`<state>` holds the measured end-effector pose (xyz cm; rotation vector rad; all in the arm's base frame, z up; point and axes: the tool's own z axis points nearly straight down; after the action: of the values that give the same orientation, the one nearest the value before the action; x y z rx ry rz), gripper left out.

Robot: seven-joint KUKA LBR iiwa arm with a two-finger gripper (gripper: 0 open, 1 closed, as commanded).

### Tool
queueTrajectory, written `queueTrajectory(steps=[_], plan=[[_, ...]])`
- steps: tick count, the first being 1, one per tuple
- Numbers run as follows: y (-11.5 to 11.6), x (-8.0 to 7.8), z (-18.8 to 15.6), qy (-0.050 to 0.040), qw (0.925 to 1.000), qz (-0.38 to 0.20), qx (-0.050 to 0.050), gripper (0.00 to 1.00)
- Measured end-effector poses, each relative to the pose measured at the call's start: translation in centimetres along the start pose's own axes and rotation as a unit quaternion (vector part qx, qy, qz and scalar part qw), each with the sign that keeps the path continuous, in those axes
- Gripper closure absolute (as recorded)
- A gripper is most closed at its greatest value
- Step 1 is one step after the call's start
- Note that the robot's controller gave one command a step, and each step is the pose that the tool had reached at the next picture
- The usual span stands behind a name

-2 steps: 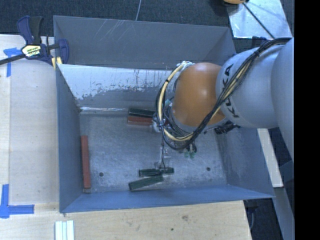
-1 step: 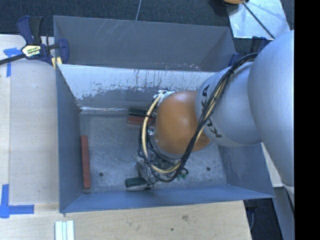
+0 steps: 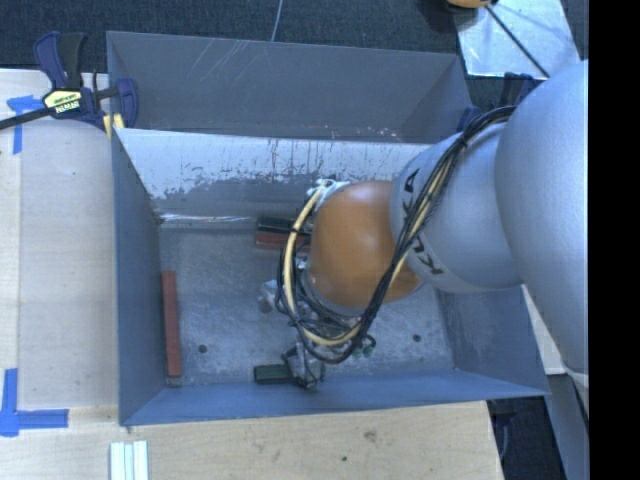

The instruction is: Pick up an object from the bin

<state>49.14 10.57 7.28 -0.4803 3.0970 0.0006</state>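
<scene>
The gripper (image 3: 303, 365) is at the right end of a dark bar (image 3: 268, 373), which lies left-to-right. I cannot tell whether it is spread or pinching.

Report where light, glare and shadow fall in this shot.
Camera view: light is strongest on the scratched back wall of the grey metal bin; the silver robot arm shows a soft sheen; the orange wrist cover shades the floor beneath, dimming the gripper and the small dark block beside it.

Open floor between the reddish bar (image 3: 171, 326) at left and the arm (image 3: 350, 248); dark block (image 3: 268, 373) perhaps against the front wall.
</scene>
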Motion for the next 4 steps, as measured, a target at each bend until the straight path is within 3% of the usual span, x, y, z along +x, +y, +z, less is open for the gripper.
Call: queueTrajectory(steps=[1,2,3,4], plan=[[0.02,0.05,-0.04,0.0008,1.0,0.0,0.0,1.0],[0.0,0.01,0.0,-0.0002,1.0,0.001,0.0,0.0],[0.01,0.15,-0.03,0.0029,1.0,0.001,0.0,1.0],[0.0,0.0,0.01,-0.0005,1.0,0.001,0.0,0.0]])
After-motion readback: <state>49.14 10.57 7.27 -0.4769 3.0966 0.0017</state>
